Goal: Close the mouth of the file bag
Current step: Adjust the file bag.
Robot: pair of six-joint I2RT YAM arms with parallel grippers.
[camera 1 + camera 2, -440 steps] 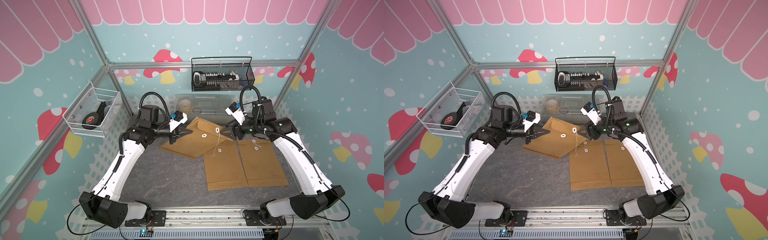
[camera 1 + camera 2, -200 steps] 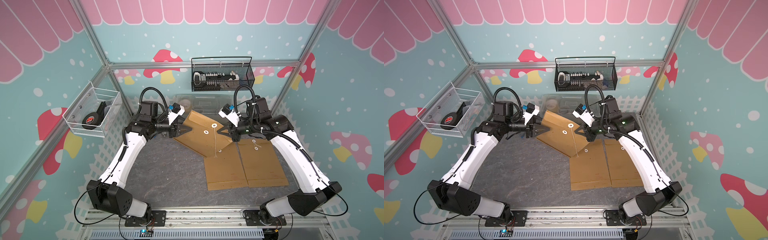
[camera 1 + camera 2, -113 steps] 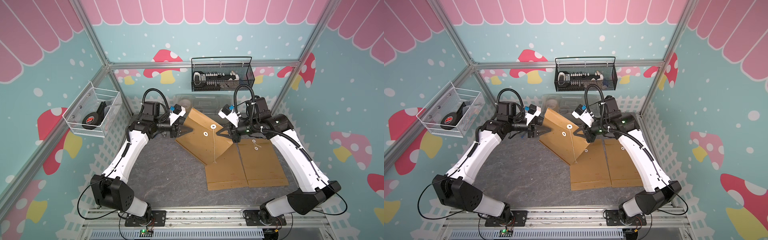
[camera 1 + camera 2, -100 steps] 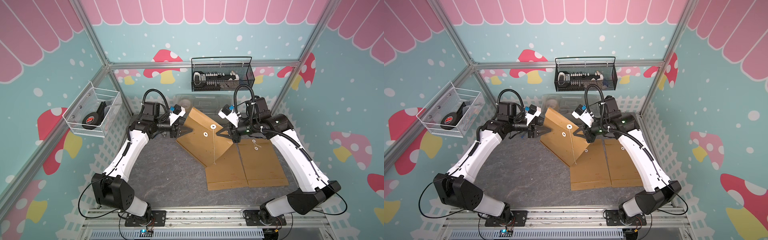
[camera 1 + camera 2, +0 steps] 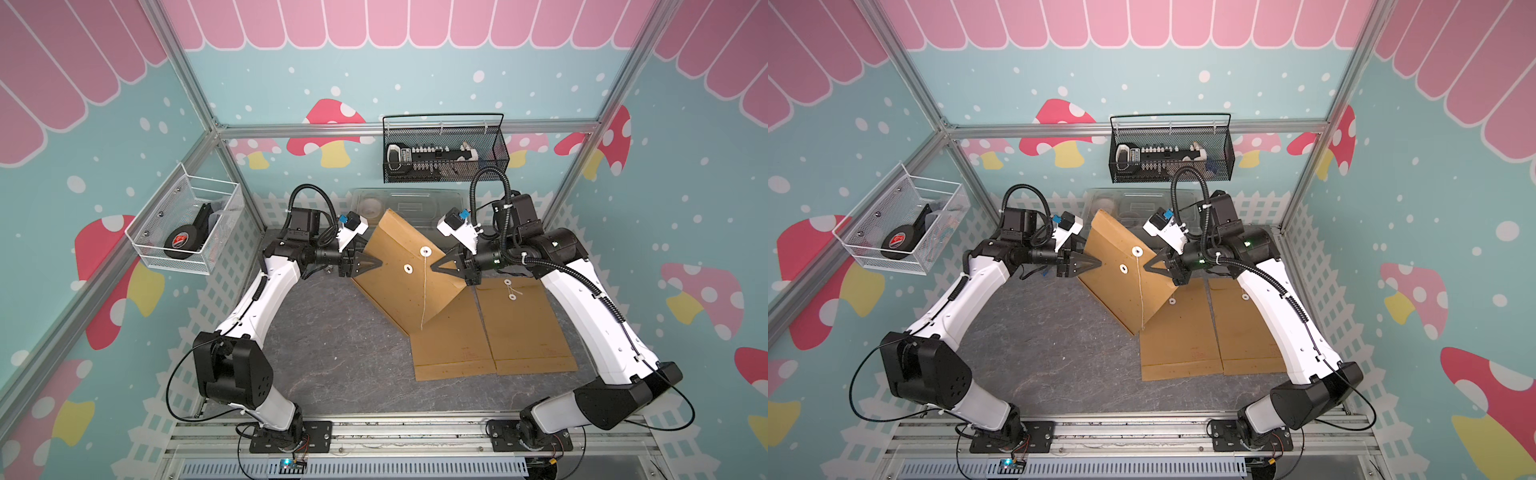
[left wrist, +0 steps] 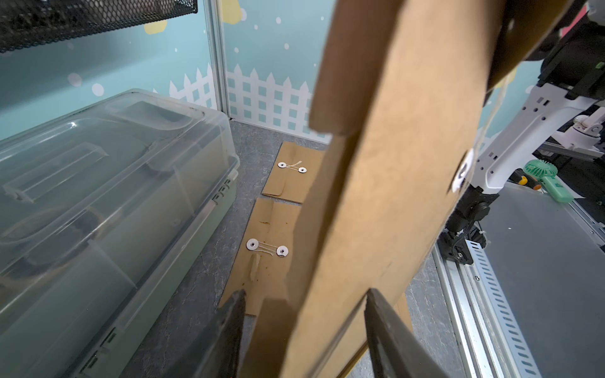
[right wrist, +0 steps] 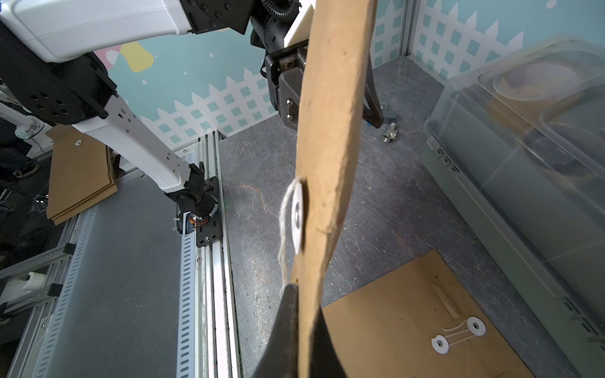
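Observation:
A brown file bag (image 5: 399, 286) (image 5: 1115, 291) is held off the table, tilted steeply between the two arms. It carries two white discs, and a loose string (image 5: 423, 295) hangs from the upper disc (image 5: 425, 251). My right gripper (image 5: 436, 264) (image 7: 302, 307) is shut on the bag's right edge, just below a disc (image 7: 297, 219). My left gripper (image 5: 376, 264) (image 6: 304, 324) is open at the bag's left edge. That edge (image 6: 393, 163) passes between its two fingers without being clamped.
Two more file bags (image 5: 446, 345) (image 5: 528, 328) lie flat on the table with their strings wound. A clear lidded box (image 5: 409, 199) stands at the back. A black mesh basket (image 5: 444, 153) hangs on the back wall, a white one (image 5: 187, 228) on the left wall.
The bag has been swung more upright between the arms. The left jaws opened more than halfway around its edge. The right jaws closed on the bag.

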